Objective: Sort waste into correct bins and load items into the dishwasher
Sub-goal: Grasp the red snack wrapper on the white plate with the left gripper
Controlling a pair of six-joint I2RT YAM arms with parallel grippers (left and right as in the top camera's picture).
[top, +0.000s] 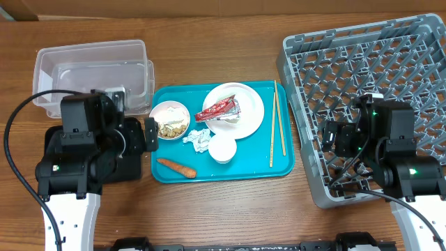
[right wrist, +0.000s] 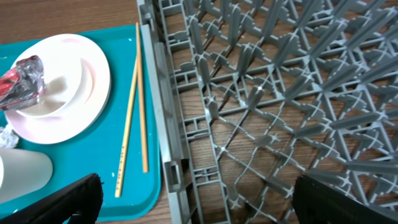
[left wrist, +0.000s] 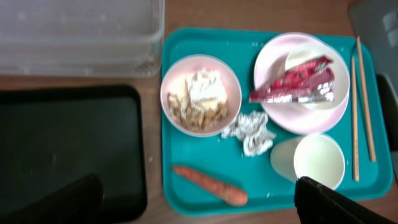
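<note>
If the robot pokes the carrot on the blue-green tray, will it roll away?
Probably a little. The carrot looks round and tapered, so a push would likely roll it in a curve. It seems solid, so it should stay stiff when lifted. The raised rim of the teal tray would probably stop it.

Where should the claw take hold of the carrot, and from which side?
Probably at its middle, from straight above. The carrot lies flat and slanting on the tray, touching nothing else. A grip across its thin width would find bare tray on both sides.
</note>
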